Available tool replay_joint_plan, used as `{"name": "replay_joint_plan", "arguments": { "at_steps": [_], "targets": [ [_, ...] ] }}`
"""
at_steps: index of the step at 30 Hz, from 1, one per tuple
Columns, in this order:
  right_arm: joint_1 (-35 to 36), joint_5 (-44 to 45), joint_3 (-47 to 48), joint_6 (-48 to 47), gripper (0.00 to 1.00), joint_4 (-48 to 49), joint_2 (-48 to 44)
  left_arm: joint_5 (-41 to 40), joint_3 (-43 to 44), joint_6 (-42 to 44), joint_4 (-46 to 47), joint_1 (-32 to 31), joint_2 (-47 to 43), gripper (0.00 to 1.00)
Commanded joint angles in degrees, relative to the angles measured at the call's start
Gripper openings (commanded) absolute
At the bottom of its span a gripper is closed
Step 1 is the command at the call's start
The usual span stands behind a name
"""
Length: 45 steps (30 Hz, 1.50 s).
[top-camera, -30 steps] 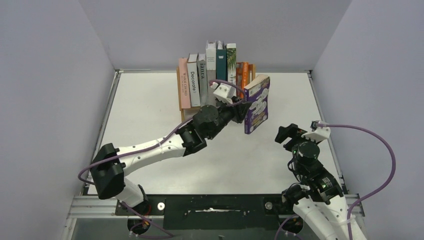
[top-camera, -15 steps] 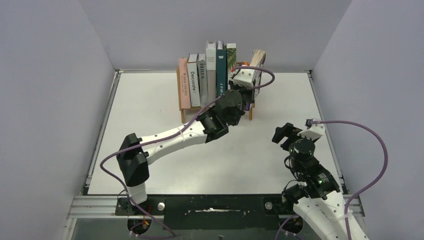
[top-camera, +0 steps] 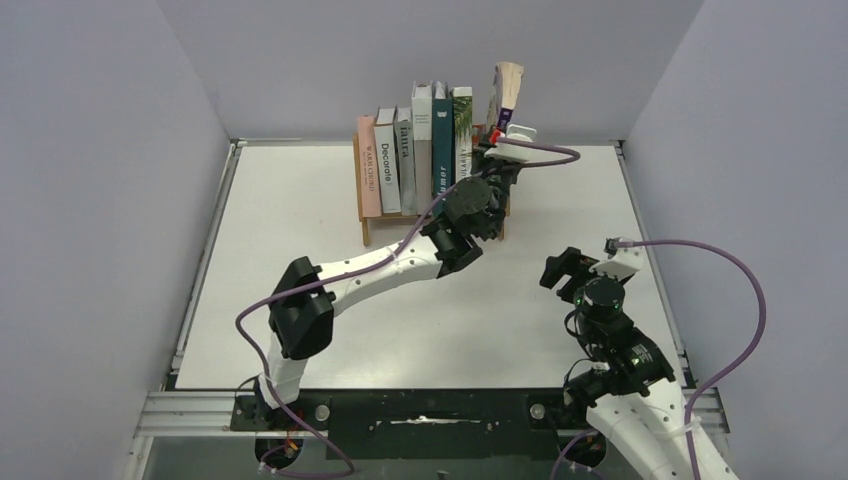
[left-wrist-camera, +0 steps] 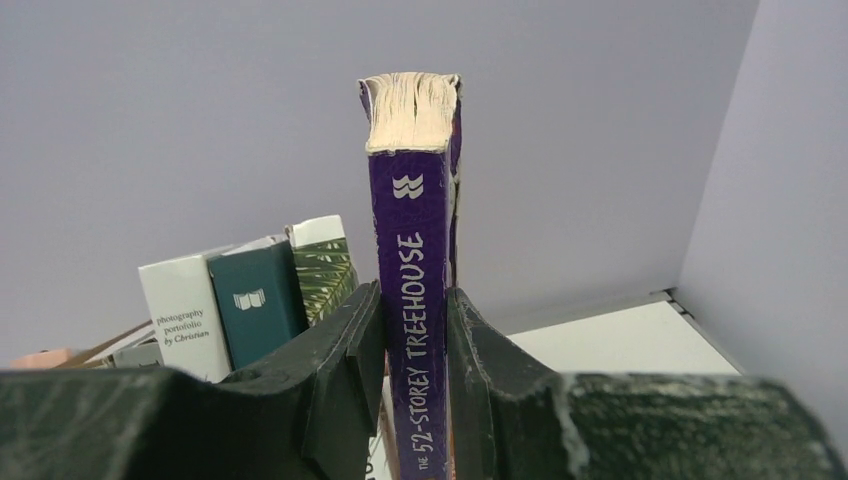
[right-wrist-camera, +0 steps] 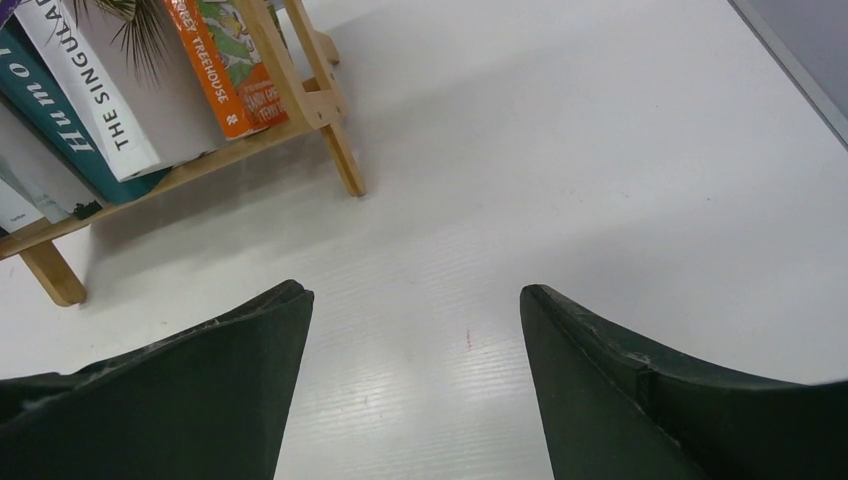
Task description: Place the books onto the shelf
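Observation:
My left gripper (left-wrist-camera: 415,295) is shut on the spine of a purple paperback, "The 52-Storey Treehouse" (left-wrist-camera: 412,220). It holds the book upright, page edges on top. In the top view this book (top-camera: 507,88) stands above the right end of the shelf (top-camera: 365,222), with the left gripper (top-camera: 498,130) just below it. The row of books (top-camera: 415,145) on the shelf runs from pink on the left to the palm-leaf spine (top-camera: 462,125). An orange paperback (right-wrist-camera: 215,60) leans at the shelf's right end (right-wrist-camera: 330,110). My right gripper (right-wrist-camera: 415,295) is open over bare table.
Grey walls close in the white table (top-camera: 560,215) at the back and both sides. The shelf stands against the back wall. The right gripper (top-camera: 560,270) hovers low, to the front right of the shelf.
The left arm has carried the purple book from in front of the shelf back and up to above the shelf's right end. The right arm has shifted slightly left.

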Motion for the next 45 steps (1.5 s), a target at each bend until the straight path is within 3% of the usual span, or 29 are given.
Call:
{"name": "replay_joint_plan", "arguments": {
  "at_steps": [1,12,25,45],
  "targets": [
    [-0.03,-0.21,-0.21,-0.54,0.78,3.22,0.66,0.8,4.77,9.62,16.31,-0.45,0.61,0.0],
    [-0.05,-1.09,-0.22,-0.4,0.78,2.88,0.76,1.38,13.87,21.67,26.66,0.96,9.71,0.0],
    [0.18,-1.64,-0.45,-0.11,0.78,2.77,0.65,3.5,16.98,15.21,24.6,6.73,11.56,0.0],
    [0.53,-0.76,-0.79,-0.24,0.78,3.14,1.27,4.38,40.07,12.1,14.67,10.04,26.11,0.0]
  ]
}}
